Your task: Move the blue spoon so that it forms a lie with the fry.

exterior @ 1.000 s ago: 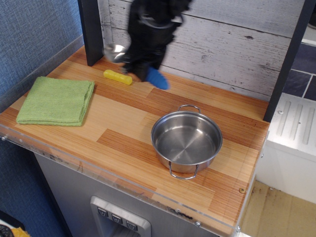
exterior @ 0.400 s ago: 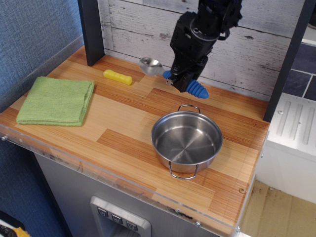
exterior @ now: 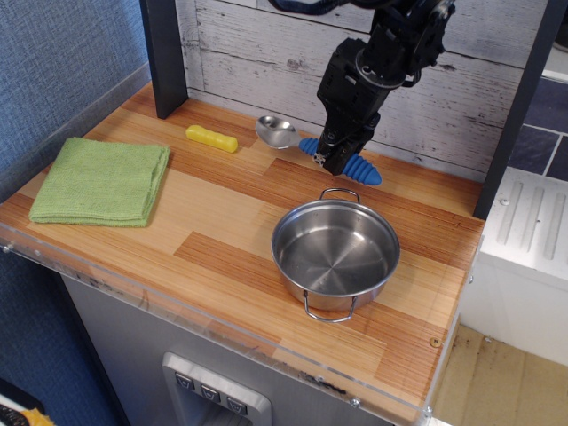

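Note:
The blue spoon [exterior: 359,168] is at the back of the wooden counter, its shiny metal bowl [exterior: 276,131] pointing left and its ribbed blue handle pointing right, low over the surface. My black gripper [exterior: 334,156] comes down from above and is shut on the handle's middle, hiding that part. The yellow fry [exterior: 211,138] lies flat to the left, a short gap from the spoon's bowl, roughly along the same line as the spoon.
A steel pot [exterior: 335,251] stands just in front of the spoon's handle. A folded green cloth [exterior: 100,181] lies at the left. A dark post [exterior: 164,53] and the plank wall [exterior: 248,53] close the back; the counter's front edge [exterior: 222,328] drops off.
The gripper carried the spoon from beside the fry to the right and set it lower, with the bowl now right of the fry. Fry, pot and cloth have not moved.

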Controlling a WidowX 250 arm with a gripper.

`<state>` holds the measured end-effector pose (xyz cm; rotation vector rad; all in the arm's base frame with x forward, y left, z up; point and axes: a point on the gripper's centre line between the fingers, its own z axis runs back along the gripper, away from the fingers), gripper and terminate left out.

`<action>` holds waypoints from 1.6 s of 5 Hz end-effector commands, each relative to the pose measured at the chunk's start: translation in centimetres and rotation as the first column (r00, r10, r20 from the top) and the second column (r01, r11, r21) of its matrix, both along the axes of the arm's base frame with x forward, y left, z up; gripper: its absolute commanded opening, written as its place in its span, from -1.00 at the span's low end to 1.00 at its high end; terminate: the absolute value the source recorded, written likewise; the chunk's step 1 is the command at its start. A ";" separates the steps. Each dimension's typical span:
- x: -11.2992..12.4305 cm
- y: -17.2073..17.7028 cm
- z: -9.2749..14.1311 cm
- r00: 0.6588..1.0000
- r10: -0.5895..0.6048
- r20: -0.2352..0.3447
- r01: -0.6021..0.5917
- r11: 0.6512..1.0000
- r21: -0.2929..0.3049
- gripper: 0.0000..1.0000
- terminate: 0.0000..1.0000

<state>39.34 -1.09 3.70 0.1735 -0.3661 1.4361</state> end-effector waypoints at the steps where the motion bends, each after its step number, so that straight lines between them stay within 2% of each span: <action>1: 1.5 0.0 0.7 0.999 0.015 0.037 -0.014 1.000 -0.012 -1.00 -1.00; 2: 1.2 0.1 0.5 0.997 0.075 0.019 -0.075 0.997 -0.009 -1.00 -1.00; 3: 0.8 0.4 0.5 0.994 0.111 -0.003 -0.111 0.994 -0.014 1.00 -1.00; 5: 0.0 0.6 1.6 0.990 0.141 0.013 -0.141 0.990 0.000 1.00 -1.00; 6: -0.2 0.6 3.0 0.992 0.121 0.043 -0.122 0.993 0.002 1.00 -1.00; 8: -1.8 1.5 8.4 0.984 0.093 0.152 -0.099 0.995 0.030 1.00 -1.00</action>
